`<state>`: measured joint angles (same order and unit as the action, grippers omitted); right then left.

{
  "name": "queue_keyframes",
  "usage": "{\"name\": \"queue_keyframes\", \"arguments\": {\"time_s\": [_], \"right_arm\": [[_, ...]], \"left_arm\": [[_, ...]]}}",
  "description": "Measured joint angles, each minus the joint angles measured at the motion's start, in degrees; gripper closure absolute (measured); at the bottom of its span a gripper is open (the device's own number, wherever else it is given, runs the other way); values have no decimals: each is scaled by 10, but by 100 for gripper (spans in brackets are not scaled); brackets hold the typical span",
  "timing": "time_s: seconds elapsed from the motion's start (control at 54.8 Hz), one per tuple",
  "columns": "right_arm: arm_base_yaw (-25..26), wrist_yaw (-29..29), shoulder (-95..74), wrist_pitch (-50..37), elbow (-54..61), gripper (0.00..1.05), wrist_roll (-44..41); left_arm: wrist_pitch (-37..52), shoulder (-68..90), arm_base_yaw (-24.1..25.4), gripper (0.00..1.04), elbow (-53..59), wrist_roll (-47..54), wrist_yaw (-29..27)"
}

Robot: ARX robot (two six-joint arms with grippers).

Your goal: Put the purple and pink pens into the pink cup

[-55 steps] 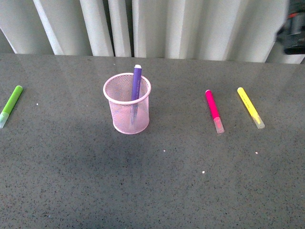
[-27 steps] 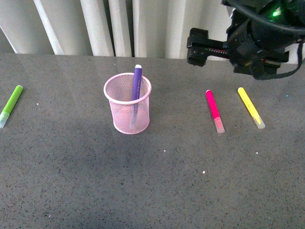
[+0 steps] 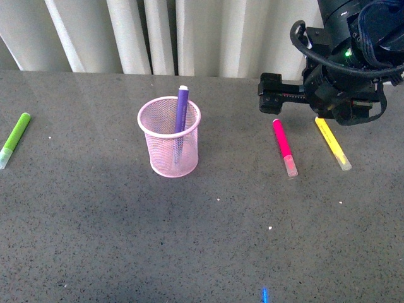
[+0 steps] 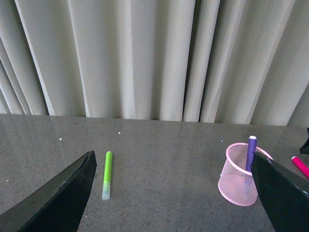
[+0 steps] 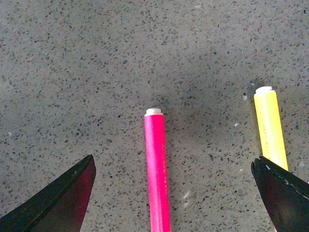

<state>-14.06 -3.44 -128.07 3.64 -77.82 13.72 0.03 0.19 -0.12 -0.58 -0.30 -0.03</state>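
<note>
The pink cup (image 3: pixel 168 136) stands upright left of the table's middle. The purple pen (image 3: pixel 181 110) leans inside it, its top above the rim. On the table to the right lies the pink pen (image 3: pixel 283 146), clear cap toward me. My right gripper (image 3: pixel 303 101) hangs open over that pen's far end. In the right wrist view the pink pen (image 5: pixel 157 169) lies between the spread fingers of the right gripper (image 5: pixel 172 162), touching neither. My left gripper (image 4: pixel 172 153) is open and empty, looking at the cup (image 4: pixel 239 176) and the purple pen (image 4: pixel 251 152); it does not show in the front view.
A yellow marker (image 3: pixel 332 143) lies just right of the pink pen, close to one right finger (image 5: pixel 282 193). A lime-green marker (image 3: pixel 14 139) lies at the table's far left. White curtains (image 3: pixel 189 31) hang behind the table's back edge.
The right arm came into the front view from the upper right, then dropped lower, and its open gripper now hangs above the pink pen. The pens and the cup have not moved.
</note>
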Motion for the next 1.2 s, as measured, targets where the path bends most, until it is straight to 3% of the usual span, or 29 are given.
{"name": "queue_keyframes", "arguments": {"time_s": [1.131,1.204], "right_arm": [[-10,24,-105,40,-88,7,36],[-12,11,-109,44,-93,19,33]], "left_arm": [[0,0,0,7,0,0,0],[0,0,0,7,0,0,0]]}}
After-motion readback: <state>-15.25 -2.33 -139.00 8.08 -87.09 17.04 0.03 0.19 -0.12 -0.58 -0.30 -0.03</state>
